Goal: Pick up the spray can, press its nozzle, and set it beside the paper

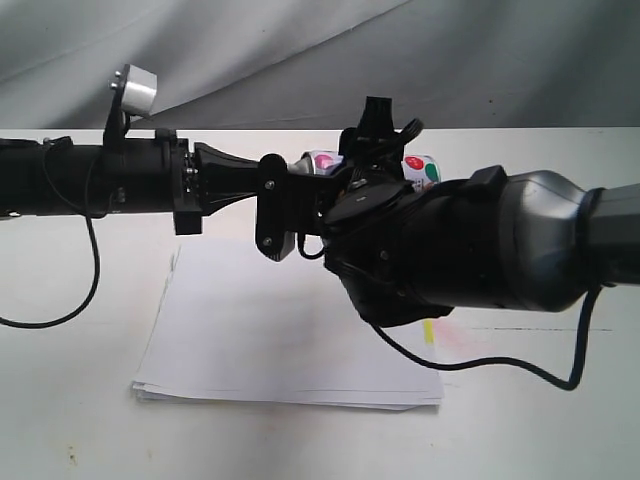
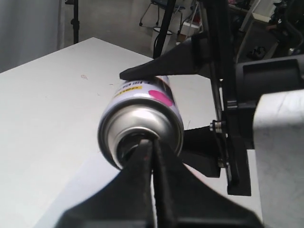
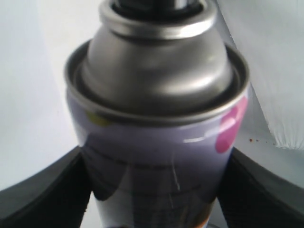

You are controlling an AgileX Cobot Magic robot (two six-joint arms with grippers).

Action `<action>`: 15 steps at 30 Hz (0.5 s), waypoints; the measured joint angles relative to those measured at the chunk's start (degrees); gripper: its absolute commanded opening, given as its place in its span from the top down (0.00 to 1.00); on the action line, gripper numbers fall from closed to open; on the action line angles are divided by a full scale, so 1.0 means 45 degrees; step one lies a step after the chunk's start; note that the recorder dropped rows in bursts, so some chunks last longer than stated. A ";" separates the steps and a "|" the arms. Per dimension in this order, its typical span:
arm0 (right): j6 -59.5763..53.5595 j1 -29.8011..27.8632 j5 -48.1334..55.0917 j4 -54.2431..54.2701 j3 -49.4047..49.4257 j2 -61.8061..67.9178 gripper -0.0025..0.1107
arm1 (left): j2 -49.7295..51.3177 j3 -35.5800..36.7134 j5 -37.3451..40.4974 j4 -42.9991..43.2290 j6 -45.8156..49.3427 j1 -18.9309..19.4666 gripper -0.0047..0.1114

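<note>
The spray can [image 1: 325, 160] is held off the table, lying sideways above the far edge of the paper [image 1: 290, 340]. My right gripper [image 3: 154, 190] is shut on the spray can [image 3: 156, 95], one finger on each side of its purple label. The silver dome of the spray can [image 2: 142, 118] faces my left gripper [image 2: 152, 142], which is shut, its joined tips resting against the black nozzle [image 2: 127, 145]. Only the base of the nozzle [image 3: 152, 4] shows in the right wrist view. The paper carries a small yellow mark [image 1: 429, 331].
The white table [image 1: 80, 420] runs back to a grey cloth backdrop [image 1: 300, 50]. A black cable [image 1: 480, 365] hangs from the right arm over the paper's right side. Another cable [image 1: 90, 270] loops below the left arm.
</note>
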 measured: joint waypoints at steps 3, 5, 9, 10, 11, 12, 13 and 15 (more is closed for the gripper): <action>-0.0100 0.0000 0.0359 0.0171 0.0052 0.0000 0.98 | 0.0024 -0.0093 -0.0516 -0.0202 0.0000 -0.0355 0.96; -0.0110 -0.0022 0.0409 0.0219 0.0052 0.0000 0.98 | 0.0040 -0.0121 -0.0654 -0.0230 0.0000 -0.0403 0.96; -0.0110 -0.0022 0.0409 0.0219 0.0052 0.0000 0.98 | 0.0040 -0.0121 -0.0689 -0.0230 0.0000 -0.0403 0.96; -0.0110 -0.0022 0.0409 0.0219 0.0052 0.0000 0.98 | 0.0040 -0.0121 -0.0689 -0.0230 0.0000 -0.0403 0.96; -0.0110 -0.0022 0.0409 0.0219 0.0052 0.0000 0.98 | 0.0040 -0.0121 -0.0689 -0.0230 0.0000 -0.0403 0.96; -0.0110 -0.0022 0.0409 0.0219 0.0052 0.0000 0.98 | 0.0040 -0.0121 -0.0689 -0.0230 0.0000 -0.0403 0.96; -0.0110 -0.0022 0.0409 0.0219 0.0052 0.0000 0.98 | 0.0040 -0.0121 -0.0689 -0.0230 0.0000 -0.0403 0.96; -0.0110 -0.0022 0.0409 0.0219 0.0052 0.0000 0.98 | 0.0040 -0.0121 -0.0689 -0.0230 0.0000 -0.0403 0.96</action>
